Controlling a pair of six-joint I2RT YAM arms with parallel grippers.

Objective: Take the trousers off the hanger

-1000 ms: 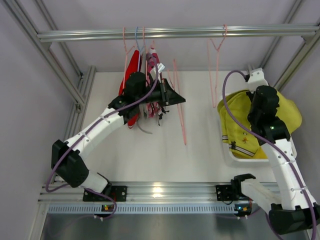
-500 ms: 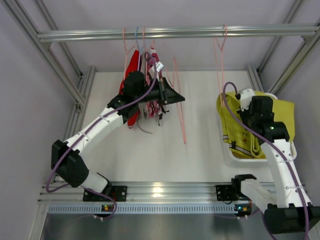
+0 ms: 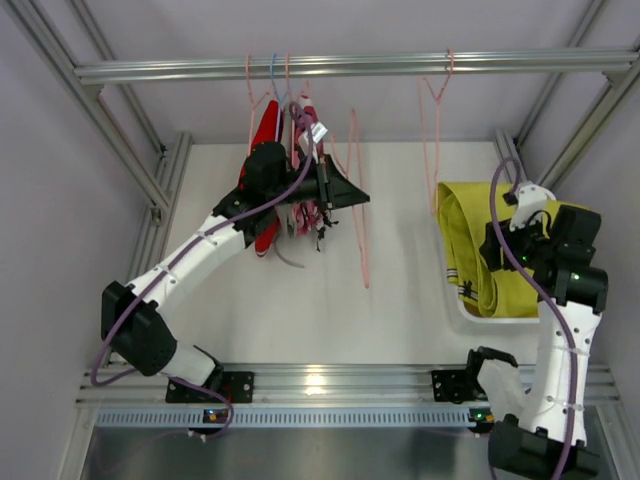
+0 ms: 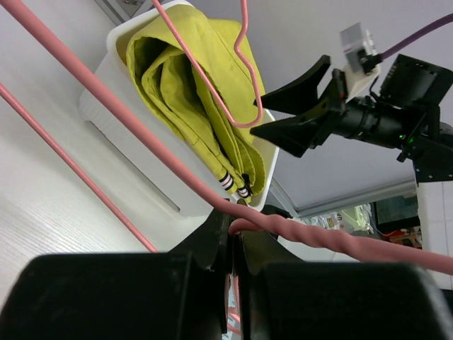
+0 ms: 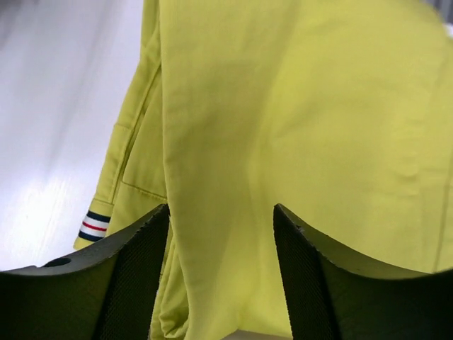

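The trousers (image 3: 468, 240) are being kept, folded, in a white bin (image 3: 470, 313) at the right side of the worktop (image 3: 300, 300). They are not hanging from any wire. The two garments cannot be told apart with certainty from above, and the cloth is being shown as one yellow stack with a striped tab at its near end.

The right claw (image 5: 221, 212) is being held wide just over that cloth, with nothing between its fingers. Whether the pads are touching the cloth cannot be told.

The left claw (image 4: 230, 237) is being kept closed on the twisted neck of a pink hanger (image 3: 358, 215), which is being held bare, left of the bin. A second hanger (image 3: 432, 105), also bare, is being left on the rail (image 3: 350, 68) at the far side. Just left of the gripped hanger, a red garment (image 3: 265, 135) and a pink patterned garment (image 3: 308, 215) are being left hanging.

The removal itself is being judged as done, since the yellow cloth is already off and binned. What is being left appears small: the right claw is to be drawn clear of the bin, and the gripped wire is to be let go or set down.
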